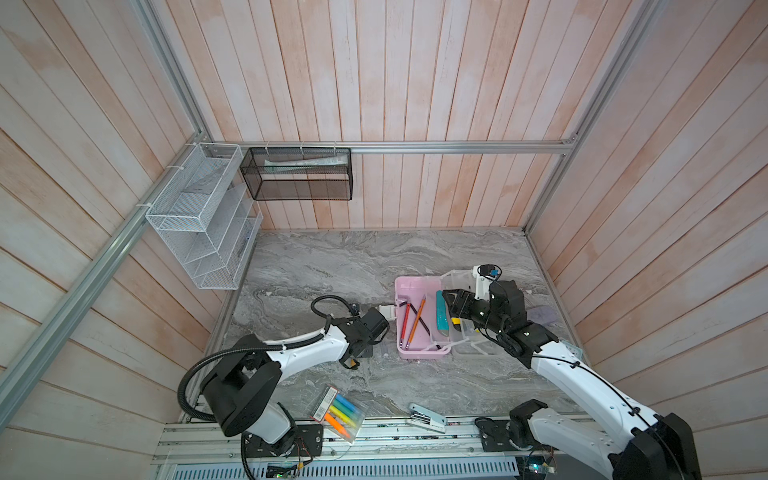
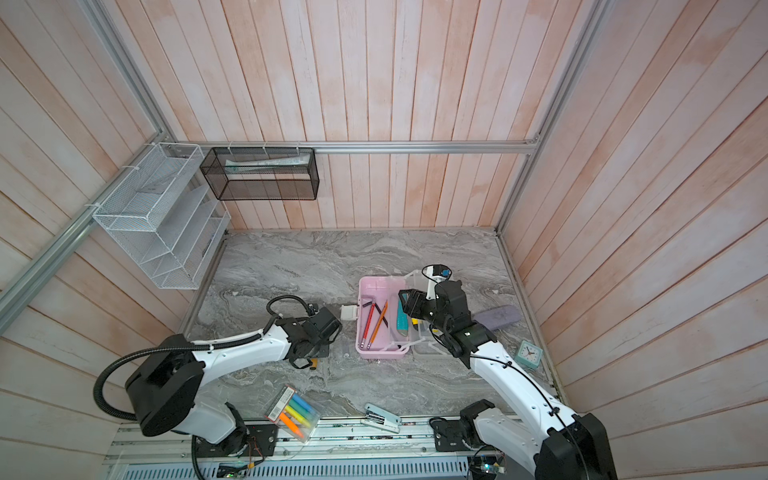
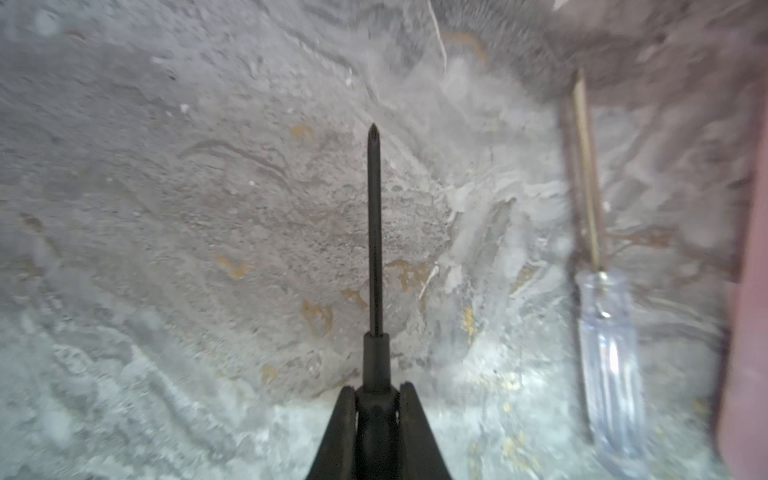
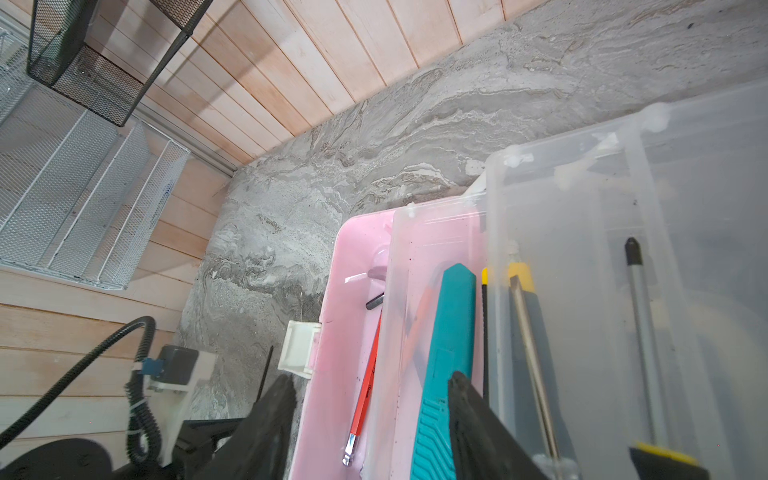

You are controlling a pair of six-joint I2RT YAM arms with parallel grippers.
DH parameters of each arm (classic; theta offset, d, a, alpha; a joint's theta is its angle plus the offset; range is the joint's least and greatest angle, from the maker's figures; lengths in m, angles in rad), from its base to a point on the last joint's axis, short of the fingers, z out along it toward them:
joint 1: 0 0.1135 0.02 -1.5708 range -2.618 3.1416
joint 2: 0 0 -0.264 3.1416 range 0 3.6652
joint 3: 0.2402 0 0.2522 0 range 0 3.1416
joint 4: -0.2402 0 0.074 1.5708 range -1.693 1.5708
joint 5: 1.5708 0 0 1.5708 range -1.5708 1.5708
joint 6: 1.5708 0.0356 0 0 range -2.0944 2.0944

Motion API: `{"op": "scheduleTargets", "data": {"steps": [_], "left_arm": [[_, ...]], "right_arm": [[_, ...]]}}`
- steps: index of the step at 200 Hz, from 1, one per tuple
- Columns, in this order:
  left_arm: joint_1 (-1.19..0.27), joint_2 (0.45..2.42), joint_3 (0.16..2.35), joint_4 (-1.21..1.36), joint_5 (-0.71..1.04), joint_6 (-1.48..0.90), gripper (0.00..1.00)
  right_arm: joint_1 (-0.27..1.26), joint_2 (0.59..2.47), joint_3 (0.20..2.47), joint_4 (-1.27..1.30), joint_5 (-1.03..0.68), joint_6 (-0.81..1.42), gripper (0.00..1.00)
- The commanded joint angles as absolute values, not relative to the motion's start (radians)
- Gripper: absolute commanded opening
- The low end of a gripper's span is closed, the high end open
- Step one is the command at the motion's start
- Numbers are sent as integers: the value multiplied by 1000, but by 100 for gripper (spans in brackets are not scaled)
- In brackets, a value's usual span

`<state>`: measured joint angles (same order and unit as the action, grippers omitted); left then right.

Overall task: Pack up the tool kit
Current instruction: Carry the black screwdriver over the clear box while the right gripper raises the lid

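view: left wrist
left gripper (image 3: 376, 409): clenched on the handle of a black screwdriver (image 3: 375, 228), whose shaft is pointed out over the bare marble table (image 3: 166, 208)
pink box (image 3: 748, 332): only a blurred strip of its outer wall is caught at the frame's edge
clear-handled screwdriver (image 3: 609, 365): laid flat on the table just beside the pink box, parallel to the held one

view: right wrist
right gripper (image 4: 372, 376): released, nothing pinched. Its fingers are spread wide, one outside the pink box and one above its inside
white latch (image 4: 299, 349): fixed on the outside of the pink box, near the outer finger
red pencil-like tool (image 4: 365, 395): laid on the floor of the pink box, on the latch side
clear tray (image 4: 424, 237): seated in the half of the pink box away from the latch
teal utility knife (image 4: 451, 332): laid on the clear tray, just beside the inner finger; contact cannot be told
translucent lid (image 4: 582, 199): swung open on the side of the pink box away from the latch. A yellow-and-grey utility knife (image 4: 521, 286) is seen through it

view: both top views
pink box: shown open on the marble table, under the right gripper
orange tool (image 1: 415, 322): laid inside the pink box, beside the red pencil-like tool
highlighter pack (image 1: 338, 411): left well apart from the pink box, on the robot's side
stapler (image 1: 428, 417): likewise well apart from the pink box, on the robot's side
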<state>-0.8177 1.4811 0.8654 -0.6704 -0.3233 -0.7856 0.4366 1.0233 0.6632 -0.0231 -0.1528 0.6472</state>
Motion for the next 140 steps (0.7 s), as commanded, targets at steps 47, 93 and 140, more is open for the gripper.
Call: {"op": "scheduleTargets", "data": {"steps": [47,93,140], "left_arm": [[-822,1271,1060,-547,-186,-777,0],[-896,1419,1179,-217,-63,-733,0],[-946,1609,1338,-75,-1,-745,0]], "right_arm": [[415,950,765,-106,-75,634,58],[321,892,812,-187,-78,623,58],[205,798,862,-282,-101,597,58]]}}
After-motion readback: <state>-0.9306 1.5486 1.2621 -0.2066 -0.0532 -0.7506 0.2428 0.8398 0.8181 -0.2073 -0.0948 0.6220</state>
